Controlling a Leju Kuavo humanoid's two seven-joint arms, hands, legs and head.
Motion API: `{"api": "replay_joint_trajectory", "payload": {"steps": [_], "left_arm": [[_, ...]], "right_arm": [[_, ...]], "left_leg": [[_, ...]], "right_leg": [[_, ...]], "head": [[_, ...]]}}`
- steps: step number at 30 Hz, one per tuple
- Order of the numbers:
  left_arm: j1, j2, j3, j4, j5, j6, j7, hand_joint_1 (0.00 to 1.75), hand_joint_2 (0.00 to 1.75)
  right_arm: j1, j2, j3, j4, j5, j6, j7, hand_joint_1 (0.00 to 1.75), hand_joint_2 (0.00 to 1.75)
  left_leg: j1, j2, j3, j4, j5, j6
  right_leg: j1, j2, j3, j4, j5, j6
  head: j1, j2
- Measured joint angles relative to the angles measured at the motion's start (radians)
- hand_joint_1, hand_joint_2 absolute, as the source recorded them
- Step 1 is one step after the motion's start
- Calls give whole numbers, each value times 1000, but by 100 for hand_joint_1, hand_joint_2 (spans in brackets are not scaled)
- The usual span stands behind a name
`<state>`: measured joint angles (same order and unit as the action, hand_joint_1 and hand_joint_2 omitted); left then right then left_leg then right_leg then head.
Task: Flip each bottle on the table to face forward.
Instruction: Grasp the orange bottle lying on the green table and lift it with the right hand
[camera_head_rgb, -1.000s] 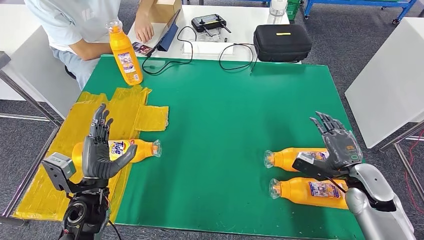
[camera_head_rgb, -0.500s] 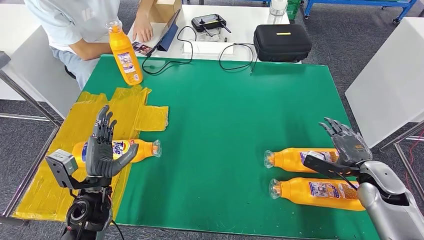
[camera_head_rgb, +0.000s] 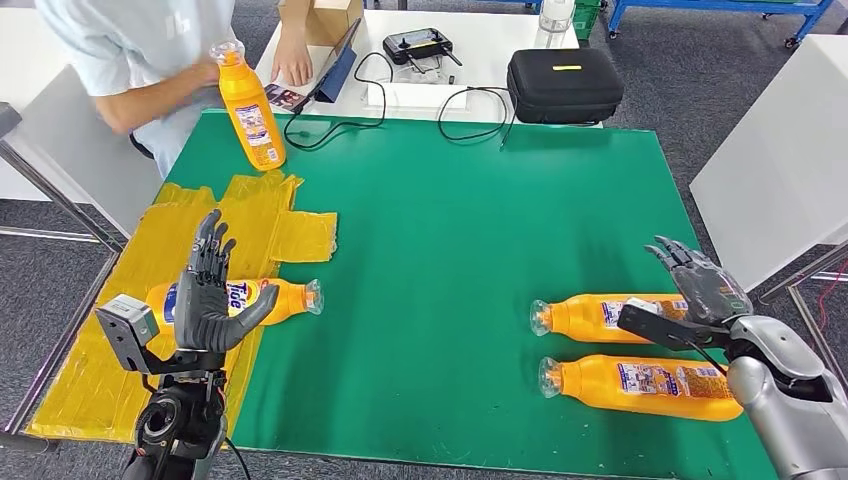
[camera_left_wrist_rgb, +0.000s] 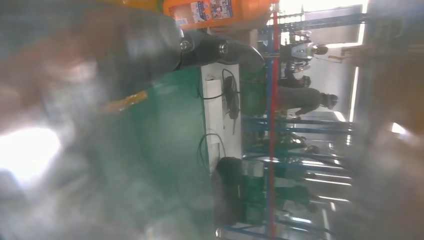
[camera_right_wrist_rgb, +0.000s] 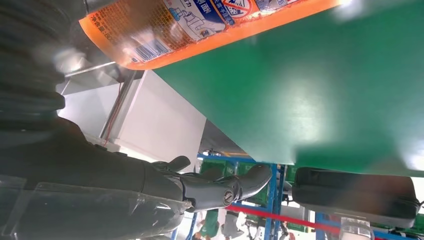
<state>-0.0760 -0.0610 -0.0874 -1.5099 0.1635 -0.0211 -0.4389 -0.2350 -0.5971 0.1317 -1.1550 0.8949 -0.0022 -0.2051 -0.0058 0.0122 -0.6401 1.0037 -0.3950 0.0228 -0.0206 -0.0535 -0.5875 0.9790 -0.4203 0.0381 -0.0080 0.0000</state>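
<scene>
Right hand (camera_head_rgb: 700, 290) pulling back toward counter's (camera_head_rgb: 450, 250) near-right edge, uncovering the far bottle's (camera_head_rgb: 600, 317) label; person's hand (camera_head_rgb: 205, 75) behind upright bottle (camera_head_rgb: 250, 105).

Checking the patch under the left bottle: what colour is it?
Yellow tape patch, clearest in head view.

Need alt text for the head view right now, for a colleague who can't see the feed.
Both robot hands, left hand and right hand, hover open over a green table, each near lying orange bottles: one at left, two at right. A fourth bottle stands by a seated person.
</scene>
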Motion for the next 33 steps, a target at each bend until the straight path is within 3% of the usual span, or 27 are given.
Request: {"api": "replay_joint_trajectory", "payload": {"steps": [19,26,33], "left_arm": [[-24,0,2,50,38,-9,-7,0,175],[-32,0,2,71,48,-9,-10,0,175],[-33,0,2,83,52,-9,-11,0,175]], "right_arm": [[-58,-103,133,90,-134,190,21,0,175],[-69,-150,180,93,-174,221,29,0,175],[-79,-158,210,101,-176,220,42,0,175]], "left_leg": [[-1,-1,-1,0,1,1],[-1,-1,-1,0,0,1],[-1,-1,0,0,0,1]], "right_leg": [[0,-1,0,0,0,1],[0,-1,0,0,0,1],[0,-1,0,0,0,1]], "head": [[0,0],[0,0],[0,0]]}}
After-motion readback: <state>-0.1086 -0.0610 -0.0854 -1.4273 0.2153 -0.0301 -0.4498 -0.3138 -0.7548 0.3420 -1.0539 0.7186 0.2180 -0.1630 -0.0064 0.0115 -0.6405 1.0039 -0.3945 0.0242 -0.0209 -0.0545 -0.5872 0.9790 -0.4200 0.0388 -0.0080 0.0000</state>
